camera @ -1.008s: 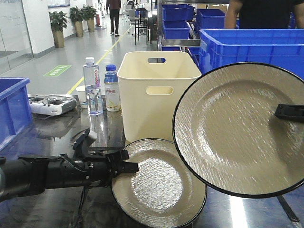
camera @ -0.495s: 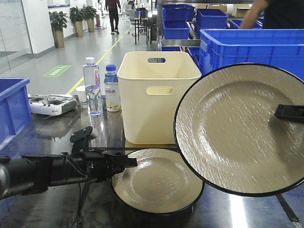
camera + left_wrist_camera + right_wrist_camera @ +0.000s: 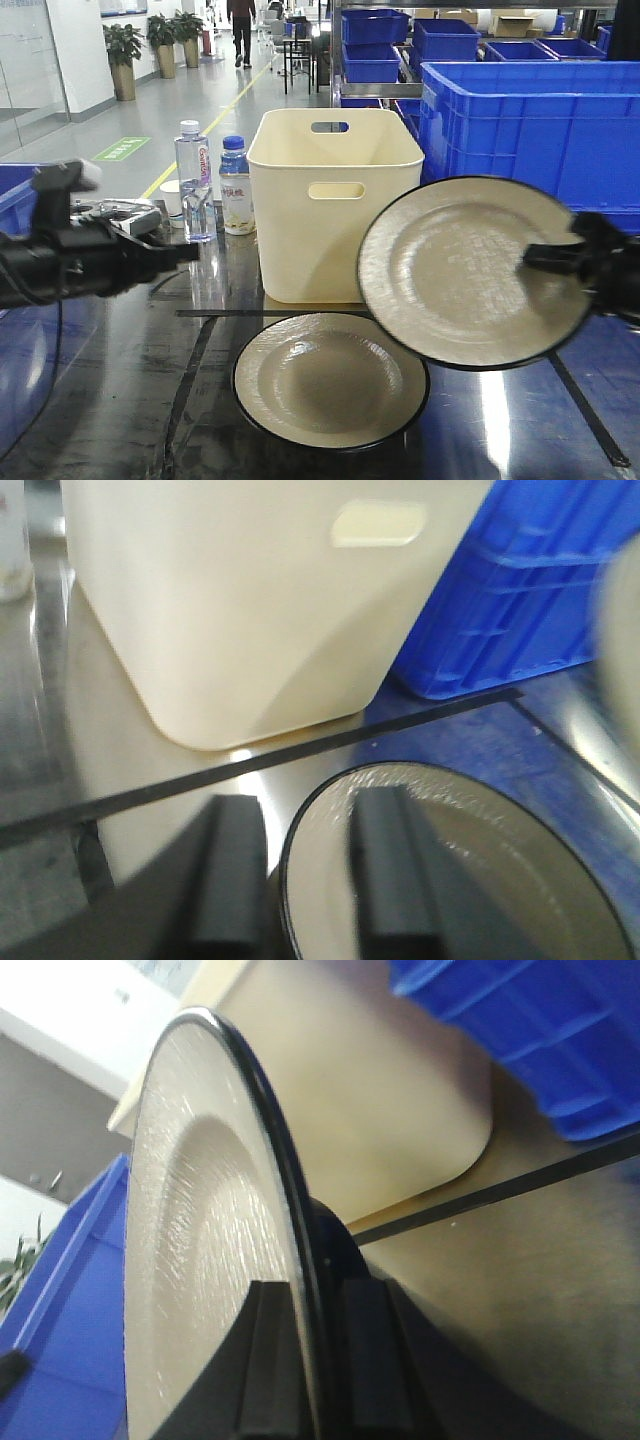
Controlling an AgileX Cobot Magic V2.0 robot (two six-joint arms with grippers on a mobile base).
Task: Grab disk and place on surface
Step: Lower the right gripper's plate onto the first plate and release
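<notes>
One cream disk with a black rim lies flat on the dark glossy surface, just inside a black tape line. My left gripper hangs open above the surface, up and to the left of this disk. In the left wrist view its fingers show apart, with the disk's left rim below them. A second disk is tilted up in the air at the right. My right gripper is shut on its right rim, one finger on each face.
A cream bin stands behind the flat disk. Blue crates fill the back right, and another sits at the left edge. Two bottles and a grey controller stand at the back left.
My left gripper let go of the lower disk, which now lies flat, then rose and drew back to the left. The right arm moved its disk lower and away from the camera.
</notes>
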